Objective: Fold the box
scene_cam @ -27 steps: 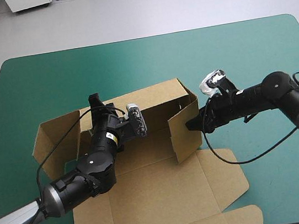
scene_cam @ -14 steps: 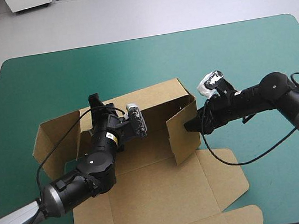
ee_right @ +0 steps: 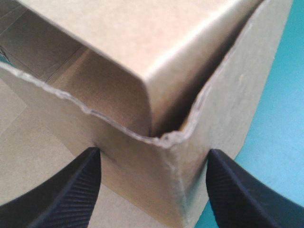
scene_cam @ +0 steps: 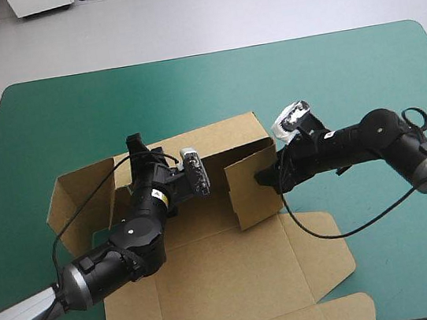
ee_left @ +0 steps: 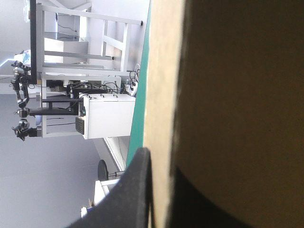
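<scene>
While the brown box [scene_cam: 215, 287] sits mid-tabletop [scene_cam: 328, 72], far wall raised and lid flat toward the near edge, its right flap [scene_cam: 251, 190] has swung further left, inward, than just before, nearer to forming a wall. The right tool [scene_cam: 268, 178], fingers apart, followed it leftward. The left tool [scene_cam: 137, 148] stays clamped on the box's far wall.

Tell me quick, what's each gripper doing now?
Left gripper: shut on a wall of the brown cardboard box.
Right gripper: open, black fingers astride a box corner.
</scene>
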Available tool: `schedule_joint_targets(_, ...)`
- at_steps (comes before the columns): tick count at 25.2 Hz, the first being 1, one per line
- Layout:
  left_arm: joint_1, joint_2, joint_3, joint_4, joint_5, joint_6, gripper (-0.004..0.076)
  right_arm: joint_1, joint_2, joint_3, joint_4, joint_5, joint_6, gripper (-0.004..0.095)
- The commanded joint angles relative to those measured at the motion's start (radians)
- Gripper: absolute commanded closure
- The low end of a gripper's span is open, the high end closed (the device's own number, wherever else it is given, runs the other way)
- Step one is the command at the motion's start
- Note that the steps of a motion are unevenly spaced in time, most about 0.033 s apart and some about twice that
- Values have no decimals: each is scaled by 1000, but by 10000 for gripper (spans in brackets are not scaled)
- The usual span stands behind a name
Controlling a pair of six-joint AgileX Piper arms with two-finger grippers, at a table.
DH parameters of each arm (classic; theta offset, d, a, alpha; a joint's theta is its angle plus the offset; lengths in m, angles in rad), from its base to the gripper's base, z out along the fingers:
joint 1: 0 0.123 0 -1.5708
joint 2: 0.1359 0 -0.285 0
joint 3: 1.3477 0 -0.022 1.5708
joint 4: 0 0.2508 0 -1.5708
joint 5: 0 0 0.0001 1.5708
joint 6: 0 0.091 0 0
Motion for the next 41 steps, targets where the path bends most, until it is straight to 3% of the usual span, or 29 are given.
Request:
schedule_joint_targets(1,-7,-18,-18,-15,-3,-33,738,71,-34,-1,21,-128,2,315)
schedule_joint_targets(12,-6,-18,-18,-8,-8,-55,738,112,-34,62,10,-258,61,360)
schedule_joint_targets(18,-6,-18,-18,65,7,-88,738,218,-34,76,3,-456,56,360)
schedule_joint_targets(23,-4,8,-18,85,24,-118,738,245,-34,76,-73,-547,84,394)
schedule_joint_targets(29,-4,33,-18,120,24,-173,738,245,-34,86,-76,-644,85,402)
schedule_joint_targets(41,-4,33,-18,124,32,-183,738,245,-15,86,-65,-719,135,407)
